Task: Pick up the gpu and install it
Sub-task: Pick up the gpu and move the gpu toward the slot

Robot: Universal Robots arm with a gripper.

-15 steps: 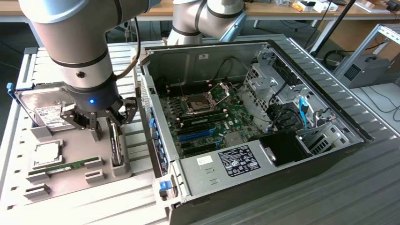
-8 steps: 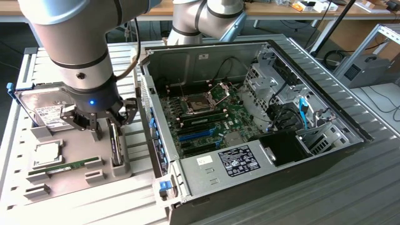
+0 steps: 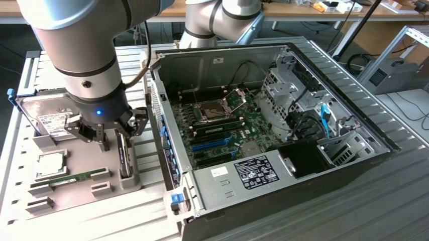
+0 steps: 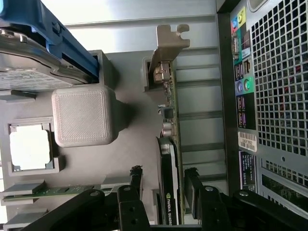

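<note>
The gpu (image 3: 124, 156) stands on its long edge in a slot of the grey parts tray (image 3: 80, 198), at the exterior view's left, beside the open computer case (image 3: 348, 150). In the wrist view the gpu (image 4: 169, 144) appears edge-on, with a dark body and a silvery bracket (image 4: 169, 42) at its far end. My gripper (image 3: 114, 143) hangs low over it. The gripper (image 4: 163, 179) is open, with one black finger (image 4: 136, 177) on each side of the card and a visible gap to it. Nothing is gripped.
On the tray lie a hard drive (image 3: 48, 120) in a blue bracket, a square processor (image 3: 50, 163) and a green memory stick (image 3: 67, 179). A grey block (image 4: 84, 115) rises beside the card. Blue expansion slots (image 3: 214, 144) show on the motherboard. The case's rear panel (image 4: 274, 96) is close by.
</note>
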